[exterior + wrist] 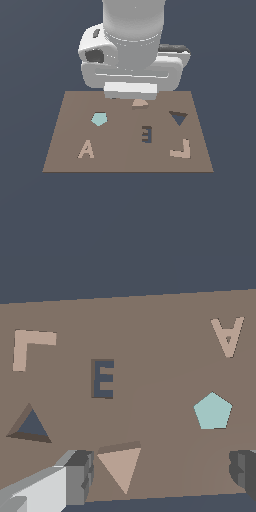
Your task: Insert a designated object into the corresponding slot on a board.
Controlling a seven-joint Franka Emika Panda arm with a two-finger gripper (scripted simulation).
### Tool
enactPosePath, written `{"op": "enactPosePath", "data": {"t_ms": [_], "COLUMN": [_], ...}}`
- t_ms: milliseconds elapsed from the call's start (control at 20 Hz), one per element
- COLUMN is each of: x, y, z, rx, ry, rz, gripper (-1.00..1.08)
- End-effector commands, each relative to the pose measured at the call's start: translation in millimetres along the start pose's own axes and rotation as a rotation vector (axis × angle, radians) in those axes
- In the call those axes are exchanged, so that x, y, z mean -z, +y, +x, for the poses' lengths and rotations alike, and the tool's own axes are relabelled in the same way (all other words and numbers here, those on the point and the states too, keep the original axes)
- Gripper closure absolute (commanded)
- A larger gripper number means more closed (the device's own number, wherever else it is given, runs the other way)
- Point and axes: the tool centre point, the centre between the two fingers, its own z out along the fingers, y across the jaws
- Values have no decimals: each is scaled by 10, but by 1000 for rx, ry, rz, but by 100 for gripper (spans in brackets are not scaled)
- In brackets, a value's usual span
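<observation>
The peach-tan triangular piece [120,463] lies flat on the brown board [70,145] near its far edge, and the exterior view shows only a sliver of it [140,103] below the arm's white hand [131,90]. My gripper [160,473] is open and wide, with the piece between its fingers, close beside one grey finger [77,476] and well apart from the other [245,471]. The slot, a dark navy triangle cut-out [177,118] [31,426], sits toward the exterior view's right of the piece and is empty.
On the board are a dark E-shaped cut-out [146,134] [103,379], a peach L piece [181,149] [27,346], a peach letter A [86,149] [227,336] and a pale blue pentagon [99,119] [213,411]. Dark floor surrounds the board.
</observation>
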Motion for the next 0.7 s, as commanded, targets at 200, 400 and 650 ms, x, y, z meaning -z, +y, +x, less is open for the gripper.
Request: {"op": "enactPosePath", "data": {"t_ms": [200,400,650], "x": [-298,-526,-746], "y": [-94,-182,-281], "z": [-228,-389,-528], "rx": [-98,-174,-245], "ry": [4,7,11], "rz": [0,0,1], "gripper": [-92,-92,-92]}}
